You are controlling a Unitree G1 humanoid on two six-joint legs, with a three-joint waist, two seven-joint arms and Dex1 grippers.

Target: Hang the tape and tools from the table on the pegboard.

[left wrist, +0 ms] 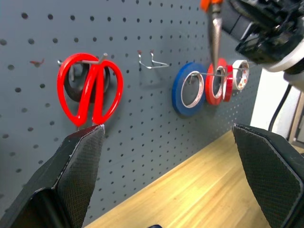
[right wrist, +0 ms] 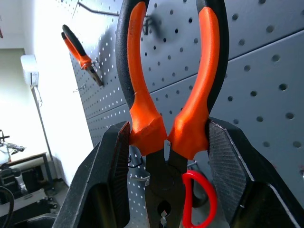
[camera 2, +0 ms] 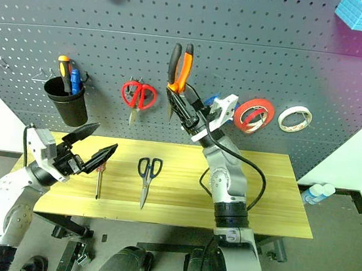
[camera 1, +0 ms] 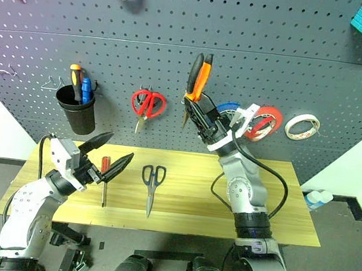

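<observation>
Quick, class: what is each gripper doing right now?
Left gripper: open, holding nothing.
Right gripper: shut on the pliers, held up by the pegboard.

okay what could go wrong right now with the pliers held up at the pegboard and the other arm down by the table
The right gripper clamps the pliers near the pivot, handles up; the grip looks narrow, so they might twist or slip before catching a hook.

The pliers' jaws hang close to the blue roll and red tape; a swing could knock these off.

The open left gripper hovers over the screwdriver; a careless descent could roll it toward the black scissors.
</observation>
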